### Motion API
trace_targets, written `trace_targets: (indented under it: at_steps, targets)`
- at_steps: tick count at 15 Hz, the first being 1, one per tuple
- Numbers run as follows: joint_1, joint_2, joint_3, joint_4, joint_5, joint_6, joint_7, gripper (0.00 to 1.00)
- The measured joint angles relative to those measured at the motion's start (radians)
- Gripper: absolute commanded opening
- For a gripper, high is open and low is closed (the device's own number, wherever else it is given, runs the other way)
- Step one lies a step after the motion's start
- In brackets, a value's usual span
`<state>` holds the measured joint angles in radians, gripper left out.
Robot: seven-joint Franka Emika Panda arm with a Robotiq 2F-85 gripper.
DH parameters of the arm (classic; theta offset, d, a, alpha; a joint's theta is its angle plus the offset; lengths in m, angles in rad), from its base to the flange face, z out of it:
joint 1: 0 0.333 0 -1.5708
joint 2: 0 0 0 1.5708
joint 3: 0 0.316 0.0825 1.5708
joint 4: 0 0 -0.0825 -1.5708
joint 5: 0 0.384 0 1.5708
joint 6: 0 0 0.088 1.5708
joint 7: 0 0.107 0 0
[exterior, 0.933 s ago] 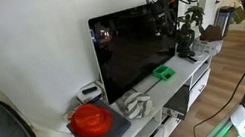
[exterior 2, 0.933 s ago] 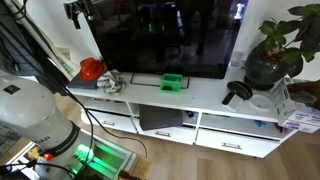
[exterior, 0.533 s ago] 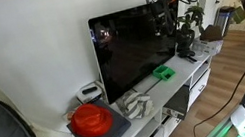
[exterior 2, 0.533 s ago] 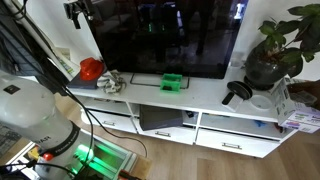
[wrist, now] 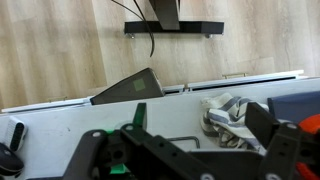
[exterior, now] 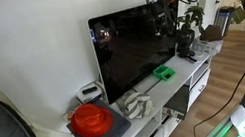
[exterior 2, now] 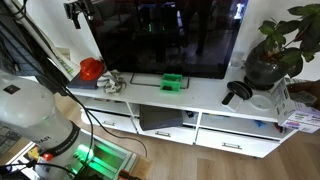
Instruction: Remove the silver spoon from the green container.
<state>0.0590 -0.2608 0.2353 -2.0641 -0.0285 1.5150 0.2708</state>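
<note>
The green container (exterior: 164, 72) is a small, low, bright green box on the white TV stand in front of the TV, also shown in an exterior view (exterior 2: 173, 82). No silver spoon can be made out in it at this size. My gripper (exterior: 164, 12) hangs high above the stand near the TV's top edge, far from the container, and shows in both exterior views (exterior 2: 78, 11). In the wrist view its fingers (wrist: 200, 125) are spread wide with nothing between them. They cover most of the container there.
A round red hat (exterior: 91, 119) and a crumpled striped cloth (exterior: 135, 104) lie on the stand's end. The cloth also shows in the wrist view (wrist: 232, 115). The large TV (exterior: 137, 46) stands behind. A potted plant (exterior 2: 270, 50) and a black object (exterior 2: 238, 92) sit at the other end. A drawer (exterior 2: 160, 120) is open.
</note>
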Motion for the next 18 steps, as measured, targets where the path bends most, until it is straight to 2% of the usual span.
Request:
trace_targets:
  at_steps: [4, 8, 12, 18]
  targets:
    - [0.004, 0.001, -0.003, -0.001, -0.001, 0.0, -0.003, 1.0]
    - [0.021, 0.019, -0.006, -0.041, -0.069, 0.051, -0.088, 1.0]
    - [0.024, 0.032, -0.047, -0.148, -0.122, 0.23, -0.218, 1.0]
    - [0.005, 0.047, -0.187, -0.302, -0.14, 0.55, -0.55, 1.0]
